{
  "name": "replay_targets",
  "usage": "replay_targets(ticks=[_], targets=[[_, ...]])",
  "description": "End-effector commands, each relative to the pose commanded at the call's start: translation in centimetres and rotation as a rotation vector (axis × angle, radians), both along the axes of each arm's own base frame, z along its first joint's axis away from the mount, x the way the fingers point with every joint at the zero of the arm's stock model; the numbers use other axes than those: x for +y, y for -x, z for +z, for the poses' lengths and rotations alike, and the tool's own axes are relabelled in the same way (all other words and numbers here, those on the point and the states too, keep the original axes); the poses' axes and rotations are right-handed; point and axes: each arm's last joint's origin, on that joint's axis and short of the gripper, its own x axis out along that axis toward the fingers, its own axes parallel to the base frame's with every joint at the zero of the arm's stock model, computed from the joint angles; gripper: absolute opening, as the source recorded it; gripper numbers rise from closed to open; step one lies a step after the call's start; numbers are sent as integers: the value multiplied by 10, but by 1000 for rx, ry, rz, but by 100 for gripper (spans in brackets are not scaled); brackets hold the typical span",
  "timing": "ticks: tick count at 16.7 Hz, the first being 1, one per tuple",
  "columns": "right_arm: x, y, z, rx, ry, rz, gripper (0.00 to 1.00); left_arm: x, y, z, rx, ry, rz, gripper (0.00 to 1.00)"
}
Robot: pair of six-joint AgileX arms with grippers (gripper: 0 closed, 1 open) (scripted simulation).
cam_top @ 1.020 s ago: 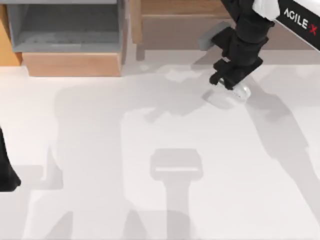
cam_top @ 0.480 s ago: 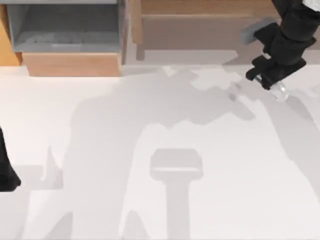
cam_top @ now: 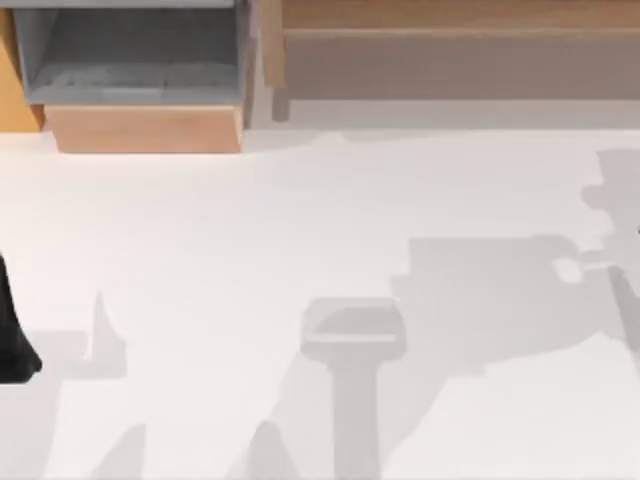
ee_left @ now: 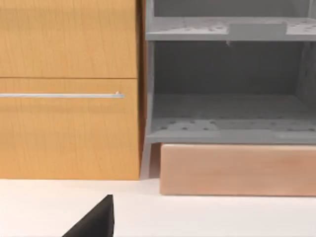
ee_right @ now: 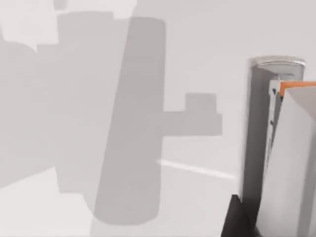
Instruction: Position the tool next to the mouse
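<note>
The tool (ee_right: pixel 284 148) is a pale grey-white elongated object with a rounded end. In the right wrist view it stands close to the camera, above the white table. My right gripper (ee_right: pixel 261 219) is shut on it, and one black finger (ee_right: pixel 238 217) shows beside its lower end. The mouse is out of view. My left arm (cam_top: pixel 12 345) is parked at the table's left edge, and a black tip of its gripper (ee_left: pixel 96 219) points toward the cabinet.
A wooden cabinet (ee_left: pixel 69 94) with a metal handle and an open grey shelf unit (cam_top: pixel 130 60) stands at the back left, with a wooden block (cam_top: pixel 145 128) in front. A wooden shelf (cam_top: pixel 450 55) runs along the back right. Arm shadows fall across the white table (cam_top: pixel 250 230).
My right arm has carried the tool rightward and out of the top view, leaving its shadow at the right edge. The left arm has not moved.
</note>
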Motion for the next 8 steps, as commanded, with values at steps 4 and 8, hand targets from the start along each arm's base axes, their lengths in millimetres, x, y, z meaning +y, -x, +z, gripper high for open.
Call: replay_targets(ticks=[4, 8], targets=[[-26, 54, -6, -20, 9, -146, 0, 0, 0, 0, 0, 0, 0, 100], [-33, 73, -6, -44, 13, -196, 0, 0, 0, 0, 0, 0, 0, 100]])
